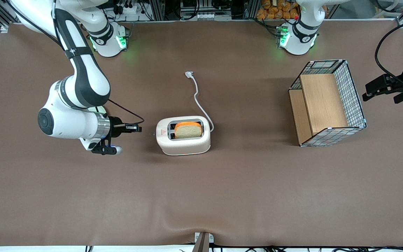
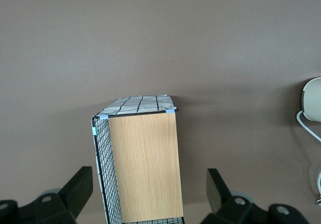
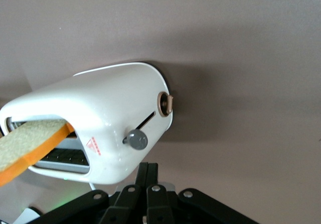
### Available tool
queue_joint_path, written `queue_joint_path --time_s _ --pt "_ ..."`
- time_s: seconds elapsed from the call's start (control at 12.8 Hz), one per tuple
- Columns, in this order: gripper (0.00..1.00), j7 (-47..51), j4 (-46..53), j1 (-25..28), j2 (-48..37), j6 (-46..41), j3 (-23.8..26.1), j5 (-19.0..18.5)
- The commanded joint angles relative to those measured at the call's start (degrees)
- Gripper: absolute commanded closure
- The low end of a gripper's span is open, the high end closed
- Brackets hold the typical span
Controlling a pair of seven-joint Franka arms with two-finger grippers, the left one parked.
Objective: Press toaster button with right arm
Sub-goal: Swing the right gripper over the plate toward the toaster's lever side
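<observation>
On the brown table point(image 1: 222, 196), mid-way between the arms, sits the cream-white rounded toaster point(image 1: 183, 135).
Its long axis runs sideways, its small grey round button point(image 3: 136, 139) facing the black pincer point(image 1: 139, 128), which hovers just beside with fingers together.

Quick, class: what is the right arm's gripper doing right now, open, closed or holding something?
Gripper: shut, holding nothing, level with the toaster button at the toaster's narrow end, not touching it.
</observation>
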Motion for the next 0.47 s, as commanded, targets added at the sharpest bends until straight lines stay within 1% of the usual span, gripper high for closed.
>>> queue_joint_path --time_s 0.0,0.39 --pt "1.00 -0.40 -0.21 1.10 1.07 2.88 -0.34 2.92" --pt "1.00 -1.45 -0.12 2.16 2.65 4.73 -0.34 3.99"
